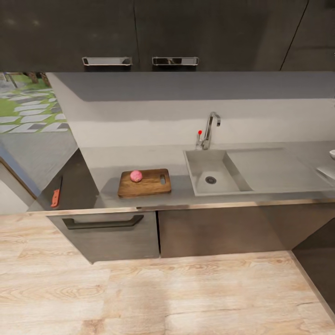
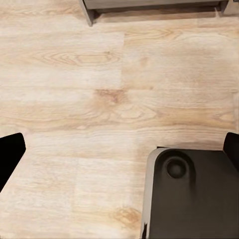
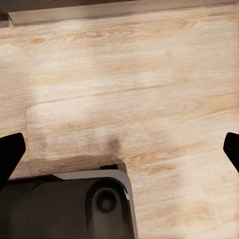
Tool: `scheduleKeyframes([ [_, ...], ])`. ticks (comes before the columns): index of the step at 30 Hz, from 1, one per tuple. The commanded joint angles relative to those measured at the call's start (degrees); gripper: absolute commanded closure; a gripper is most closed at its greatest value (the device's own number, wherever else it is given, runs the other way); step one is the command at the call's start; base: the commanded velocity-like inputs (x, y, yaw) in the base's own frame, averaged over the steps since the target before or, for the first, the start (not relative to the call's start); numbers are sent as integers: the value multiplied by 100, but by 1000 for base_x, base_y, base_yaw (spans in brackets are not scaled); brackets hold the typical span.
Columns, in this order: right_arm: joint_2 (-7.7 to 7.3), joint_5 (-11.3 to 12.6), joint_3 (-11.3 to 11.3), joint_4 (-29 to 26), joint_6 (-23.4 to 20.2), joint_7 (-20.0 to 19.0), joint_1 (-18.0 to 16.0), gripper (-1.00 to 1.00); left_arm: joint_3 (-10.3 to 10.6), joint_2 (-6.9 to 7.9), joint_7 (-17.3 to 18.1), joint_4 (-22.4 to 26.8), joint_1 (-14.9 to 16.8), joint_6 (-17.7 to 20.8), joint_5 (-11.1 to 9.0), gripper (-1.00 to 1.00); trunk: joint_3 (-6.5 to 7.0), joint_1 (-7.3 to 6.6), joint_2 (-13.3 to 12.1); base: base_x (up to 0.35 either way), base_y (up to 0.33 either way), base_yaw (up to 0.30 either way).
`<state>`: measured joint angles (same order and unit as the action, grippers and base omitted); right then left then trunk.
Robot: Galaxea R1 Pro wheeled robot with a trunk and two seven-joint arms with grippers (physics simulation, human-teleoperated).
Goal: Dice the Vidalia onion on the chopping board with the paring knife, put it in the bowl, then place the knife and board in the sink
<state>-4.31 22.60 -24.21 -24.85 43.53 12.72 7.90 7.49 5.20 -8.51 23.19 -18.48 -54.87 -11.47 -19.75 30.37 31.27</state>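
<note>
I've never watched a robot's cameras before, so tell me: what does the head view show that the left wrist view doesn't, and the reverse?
Head view alone: the countertop, the chopping board with the pink onion resting on it, the paring knife lying apart further along the counter, the sink, its tap and the dark upper cabinets.

Left wrist view alone: the left gripper, fingers spread wide, and a dark part of the robot's base.

Shared: the light wood floor and a lower cabinet's bottom edge.

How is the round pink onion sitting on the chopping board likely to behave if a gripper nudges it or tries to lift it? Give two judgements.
The onion looks nearly spherical, so a nudge would probably send it rolling across the flat chopping board, perhaps off onto the countertop. Its smooth, rounded skin offers no flat faces, so it may slip from between closing fingers unless gripped across its middle.
</note>
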Motion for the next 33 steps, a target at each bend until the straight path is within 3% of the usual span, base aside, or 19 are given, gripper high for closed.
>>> scheduleKeyframes([
  [1, -8, 25, -48, -9, 6, 47, 1, -100, 50, 4, -47, -49, 22, -6, -20, -100, 3, 3, 7, 0, 0, 0],
  [33, 1, 25, -48, 7, 15, 38, 1, -100, 51, -1, -37, -174, 70, -2, -22, -100, 79, 3, 7, 0, 0, 0],
])
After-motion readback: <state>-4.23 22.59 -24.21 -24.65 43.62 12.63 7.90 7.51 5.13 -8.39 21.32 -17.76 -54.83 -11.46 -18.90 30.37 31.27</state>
